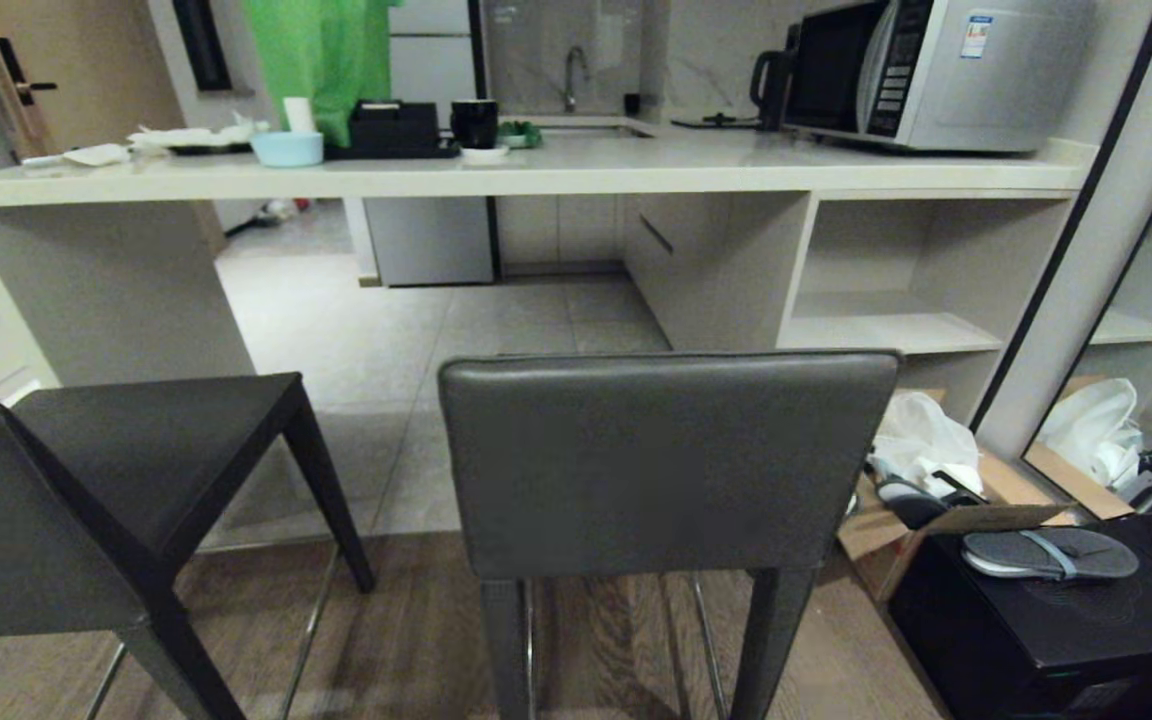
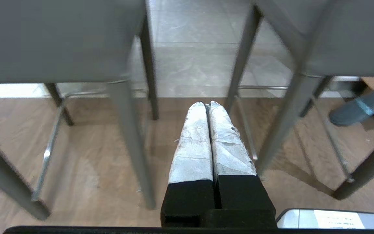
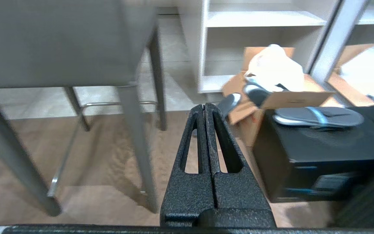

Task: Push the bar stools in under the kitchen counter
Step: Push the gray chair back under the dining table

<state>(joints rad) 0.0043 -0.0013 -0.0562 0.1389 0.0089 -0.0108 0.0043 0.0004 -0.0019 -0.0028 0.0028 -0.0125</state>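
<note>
Two dark grey bar stools stand on the wood floor in front of the kitchen counter (image 1: 556,172). One stool (image 1: 666,460) faces me squarely, its backrest in the middle of the head view. The other stool (image 1: 126,470) stands to its left, turned at an angle. Both are outside the counter's open knee space. My left gripper (image 2: 207,104) is shut and empty, low, pointing at the gap between the stools' legs. Beside the middle stool's right legs (image 3: 138,143) my right gripper (image 3: 204,105) is also shut and empty. Neither arm shows in the head view.
A microwave (image 1: 936,70), a kettle, a cup and a bowl stand on the worktop. To the right of the middle stool lie a cardboard box (image 1: 936,500) with white bags and a black case (image 1: 1046,610) with a slipper on it. A mirror leans at far right.
</note>
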